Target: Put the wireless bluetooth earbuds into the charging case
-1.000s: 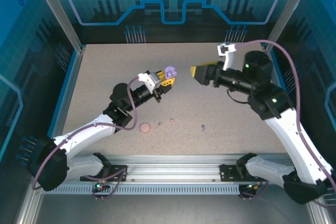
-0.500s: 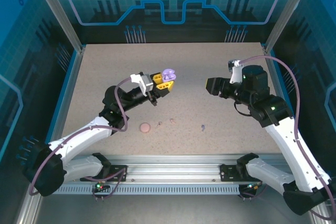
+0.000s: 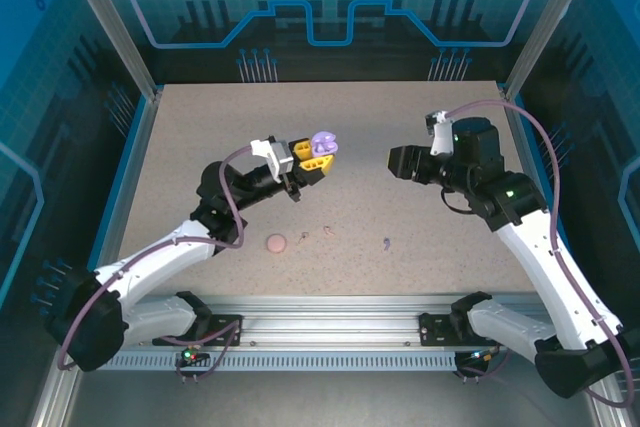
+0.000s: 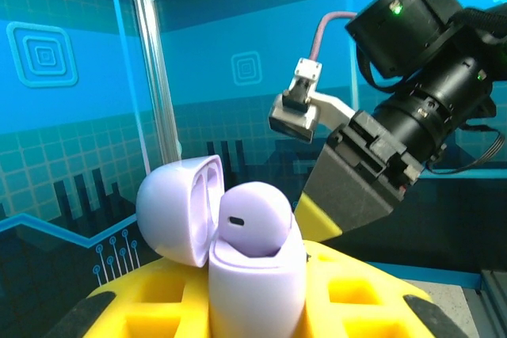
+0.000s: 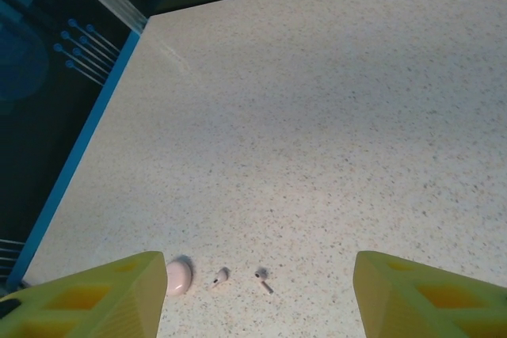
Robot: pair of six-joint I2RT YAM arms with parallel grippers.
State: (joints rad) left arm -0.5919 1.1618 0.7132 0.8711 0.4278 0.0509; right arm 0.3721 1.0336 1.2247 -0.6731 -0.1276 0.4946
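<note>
- The left gripper [image 3: 312, 155] clamps an open lavender charging case [image 4: 257, 279], raised off the table [image 3: 200, 147], beyond the closed pink case [image 3: 276, 243].
- Two pink earbuds [image 3: 303, 238] lie just right of the pink case; a lavender earbud [image 3: 386, 242] lies farther right.
- The right gripper [image 3: 398, 161], jaws spread and empty, hovers well right of the pink case.

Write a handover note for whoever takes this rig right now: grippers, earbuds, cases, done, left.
The left gripper is shut on the open lavender round charging case, held above the table. A lavender piece sits in its base, apparently an earbud.
The right gripper is in the air, fingers apart, empty.
On the speckled table: pink round case, looks closed; two pale pink earbuds; one loose lavender earbud.
Done: at most one lavender bud seated.
Left: the loose lavender earbud, then both pink ones.
</note>
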